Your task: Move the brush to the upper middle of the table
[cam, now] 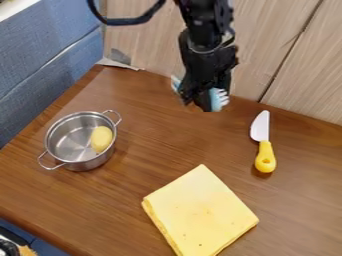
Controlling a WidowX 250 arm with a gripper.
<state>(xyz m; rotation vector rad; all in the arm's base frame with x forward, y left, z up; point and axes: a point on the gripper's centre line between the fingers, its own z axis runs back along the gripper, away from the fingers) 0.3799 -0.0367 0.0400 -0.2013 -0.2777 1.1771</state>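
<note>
At the upper middle of the table, close to the wooden wall panel, the black gripper (202,104) hangs down, shut on the brush (219,99). White bristles and light blue plastic stick out at the gripper's right side, and another light blue bit shows at its left. The black gripper hides the brush's middle part. Whether the brush touches the brown table (160,150) cannot be told.
A metal pot (81,165) with a yellow egg-shaped item (101,139) inside stands at the left. A knife with a yellow handle (265,157) lies at the right. A folded yellow cloth (200,212) lies at the front middle. Wood panels (280,55) rise behind.
</note>
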